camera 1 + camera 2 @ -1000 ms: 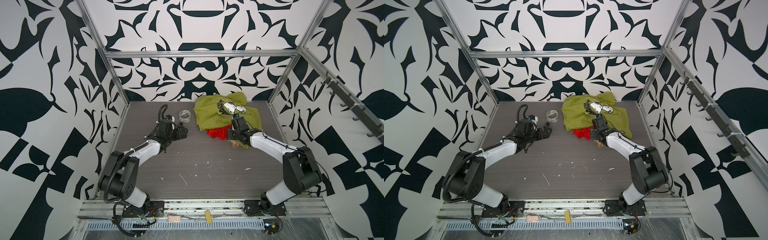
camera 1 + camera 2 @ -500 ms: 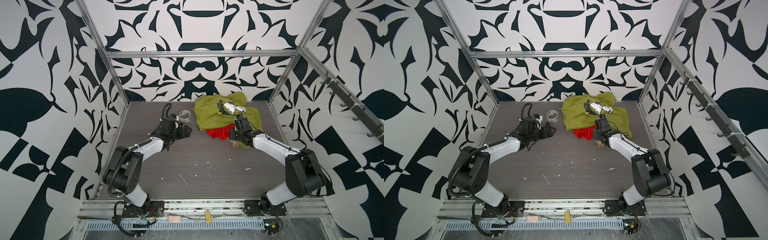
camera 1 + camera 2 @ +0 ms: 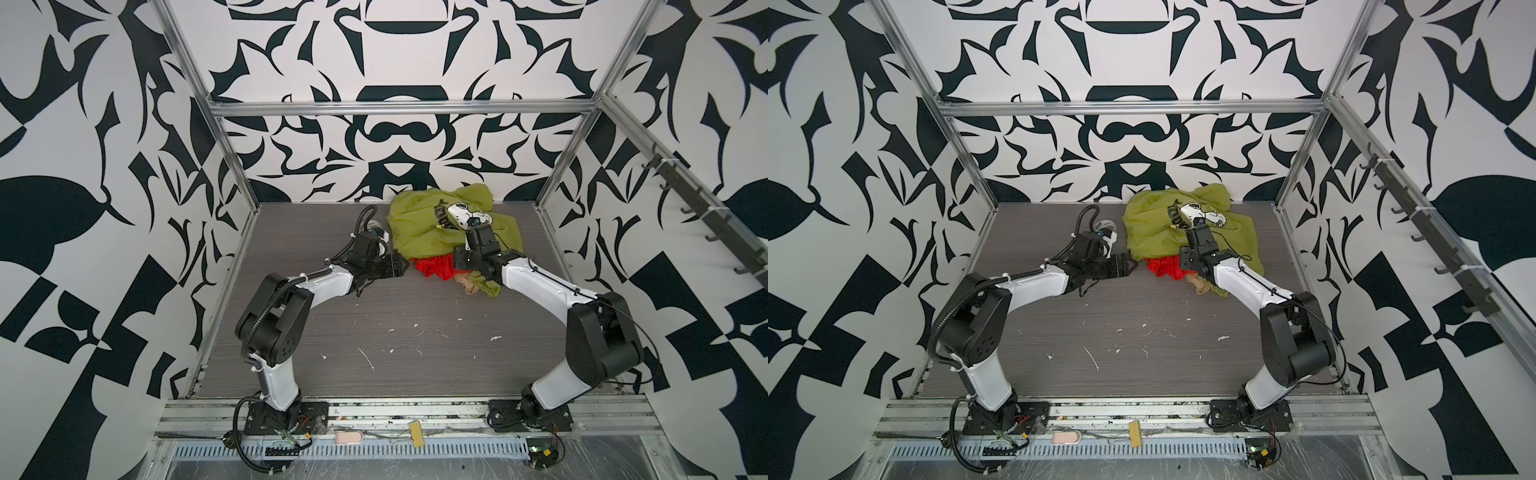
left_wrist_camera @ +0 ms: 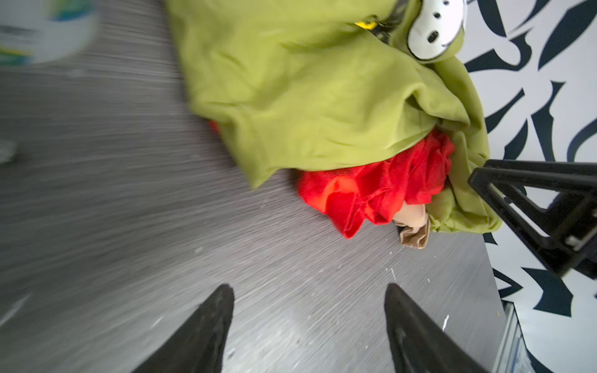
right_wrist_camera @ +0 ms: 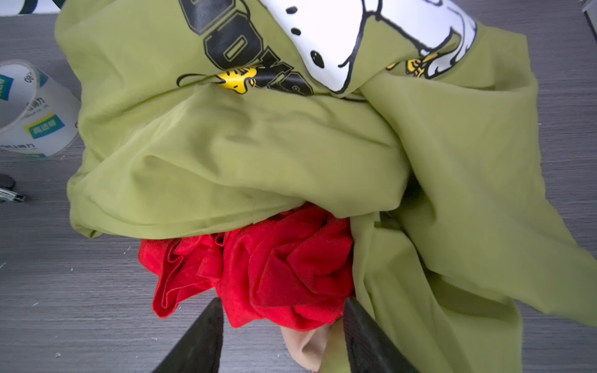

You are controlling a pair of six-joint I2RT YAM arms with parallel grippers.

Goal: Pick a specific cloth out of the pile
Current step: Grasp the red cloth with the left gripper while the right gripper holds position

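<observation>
Left end effector (image 3: 405, 266) nearer red cloth (image 3: 434, 266)

Bright, even light; left wrist view motion-blurred.

The green shirt (image 5: 258, 155) covers most of the red cloth (image 5: 274, 268) and the tan cloth (image 5: 307, 347); the tape roll (image 4: 45, 32) beside the shirt is blurred.

2 overhead views; 2 wrist close-ups of pile (image 5: 258, 168)
</observation>
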